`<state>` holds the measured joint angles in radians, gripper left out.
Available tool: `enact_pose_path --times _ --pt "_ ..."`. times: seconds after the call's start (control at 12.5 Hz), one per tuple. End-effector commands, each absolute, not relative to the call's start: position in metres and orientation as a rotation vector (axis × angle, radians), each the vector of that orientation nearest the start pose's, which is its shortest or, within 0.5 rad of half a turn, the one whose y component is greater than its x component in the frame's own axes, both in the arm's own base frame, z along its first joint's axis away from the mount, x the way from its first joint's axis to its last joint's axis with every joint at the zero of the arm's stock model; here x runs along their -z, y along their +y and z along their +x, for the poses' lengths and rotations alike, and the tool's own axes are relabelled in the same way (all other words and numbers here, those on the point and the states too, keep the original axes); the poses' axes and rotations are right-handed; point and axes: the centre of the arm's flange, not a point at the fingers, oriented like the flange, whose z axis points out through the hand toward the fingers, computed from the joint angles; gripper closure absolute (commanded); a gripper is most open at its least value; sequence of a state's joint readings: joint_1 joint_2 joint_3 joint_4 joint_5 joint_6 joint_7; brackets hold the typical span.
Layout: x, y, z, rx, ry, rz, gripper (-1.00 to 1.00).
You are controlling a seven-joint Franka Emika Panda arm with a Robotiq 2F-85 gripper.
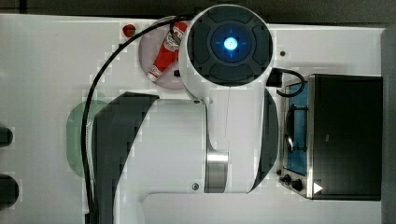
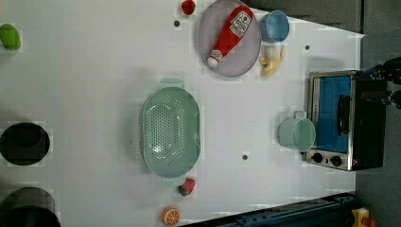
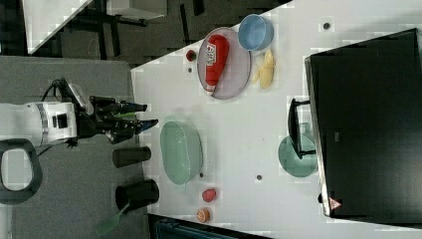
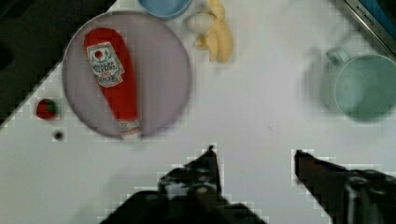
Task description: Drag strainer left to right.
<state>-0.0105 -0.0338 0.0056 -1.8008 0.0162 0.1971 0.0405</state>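
The strainer (image 2: 171, 132) is a pale mint-green oval with a holed bottom, lying upright near the middle of the white table (image 2: 94, 71). It also appears in the right view as strainer (image 3: 180, 152), and its edge (image 1: 74, 135) peeks out beside the arm in the top view. My gripper (image 3: 149, 113) is open and holds nothing. In the right view it appears just left of the strainer's upper end, apart from it. In the wrist view, the dark fingertips (image 4: 210, 161) stand wide apart over bare table, and gripper (image 4: 254, 156) is empty.
A mint-green mug (image 2: 297, 134) stands by the toaster oven (image 2: 340, 118). A plate (image 2: 248, 54) carries a ketchup bottle (image 2: 230, 35), with a blue cup (image 2: 274, 26) and banana (image 2: 272, 61) beside it. A strawberry (image 2: 187, 187), an orange slice (image 2: 170, 216) and black cylinders (image 2: 23, 142) lie nearby.
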Motion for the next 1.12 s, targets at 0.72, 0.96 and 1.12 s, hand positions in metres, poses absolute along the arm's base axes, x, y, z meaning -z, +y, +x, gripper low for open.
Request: enact_pose_path --times 0.72,0.96,1.12 --pt "-0.611 0.126 0.411 0.102 1.213 -2.979 -1.00" --pt "-0.578 0.200 0.414 0.134 1.084 -3.053 -1.00" --pt "-0.541 0.243 0.415 0.106 1.164 -3.041 -1.00"
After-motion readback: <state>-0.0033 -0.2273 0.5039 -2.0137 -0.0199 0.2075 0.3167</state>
